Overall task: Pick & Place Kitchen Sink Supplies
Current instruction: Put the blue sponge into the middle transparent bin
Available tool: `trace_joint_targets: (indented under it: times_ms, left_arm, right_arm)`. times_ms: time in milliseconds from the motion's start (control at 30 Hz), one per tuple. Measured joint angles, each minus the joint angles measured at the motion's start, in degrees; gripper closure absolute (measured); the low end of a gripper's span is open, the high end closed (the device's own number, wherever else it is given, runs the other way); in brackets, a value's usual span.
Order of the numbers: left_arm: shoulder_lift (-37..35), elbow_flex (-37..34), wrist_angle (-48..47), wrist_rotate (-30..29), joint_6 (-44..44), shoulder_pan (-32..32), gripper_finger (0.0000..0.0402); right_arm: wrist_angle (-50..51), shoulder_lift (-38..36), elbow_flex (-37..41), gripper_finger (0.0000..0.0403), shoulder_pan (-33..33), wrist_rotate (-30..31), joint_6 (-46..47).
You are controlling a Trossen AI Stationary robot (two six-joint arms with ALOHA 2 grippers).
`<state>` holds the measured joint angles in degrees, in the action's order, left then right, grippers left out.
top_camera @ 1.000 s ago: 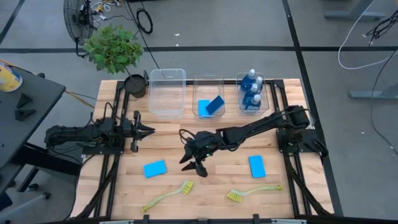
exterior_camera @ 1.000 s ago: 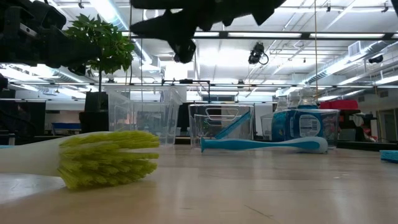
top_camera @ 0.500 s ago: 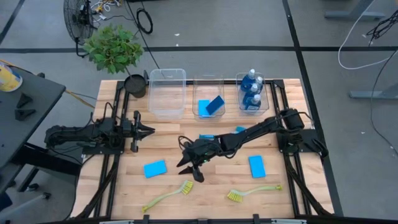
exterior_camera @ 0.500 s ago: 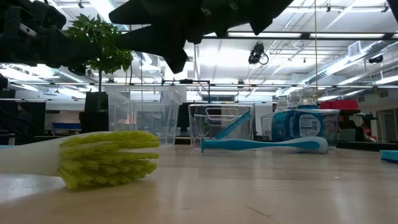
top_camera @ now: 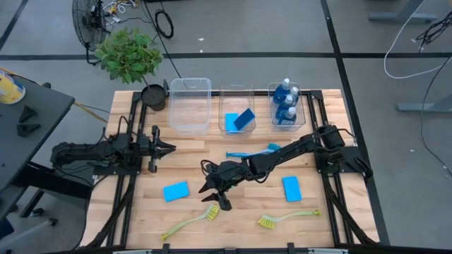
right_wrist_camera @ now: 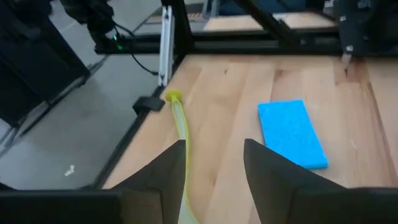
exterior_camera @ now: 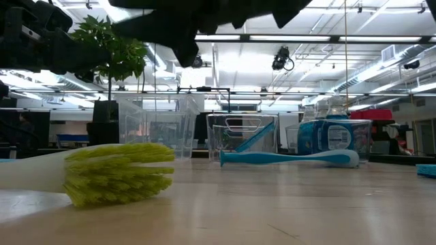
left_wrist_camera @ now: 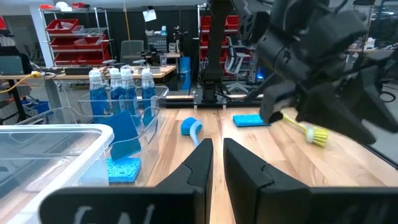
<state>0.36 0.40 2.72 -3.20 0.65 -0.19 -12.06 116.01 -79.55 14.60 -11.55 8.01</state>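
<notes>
Reaching further out over the last second, the right gripper (top_camera: 217, 196) has slid from the table's middle toward the near left and now hangs over the head of the left yellow-green long-handled brush (top_camera: 189, 221). Its fingers (right_wrist_camera: 273, 180) stand partly apart with nothing between them, and the brush handle (right_wrist_camera: 180, 134) runs out ahead of the gap, with a flat light-blue rectangular sponge (right_wrist_camera: 291, 132) lying beside it. This looks like the approach step of picking up that brush. Next the gripper must come down so its fingers straddle the thin handle, then close on it, and carry it to the far clear plastic bins (top_camera: 190, 105). The left gripper (top_camera: 165, 147) waits at the left side, fingers (left_wrist_camera: 194, 171) slightly parted and empty. A second yellow-green brush (top_camera: 286, 217), a blue brush (top_camera: 251, 152) and another sponge (top_camera: 292, 188) remain on the table.
</notes>
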Motion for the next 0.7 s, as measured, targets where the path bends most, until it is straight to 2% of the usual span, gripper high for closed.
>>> trace_joint_targets:
  times_ms: [300,533,700]
  left_arm:
    - [0.0,0.0,0.0,0.0,0.0,0.0,0.0358]
    - [0.0,0.0,0.0,0.0,0.0,0.0,0.0358]
    - [0.0,0.0,0.0,0.0,0.0,0.0,0.0358]
  right_arm:
    - [-2.1,6.8,-4.3,0.0238,-2.8,-4.3,-4.1]
    - [-2.1,13.6,-9.9,0.0238,-5.8,-4.1,-4.0]
    - [-2.4,16.9,-11.9,0.0238,-7.6,-6.6,-2.6]
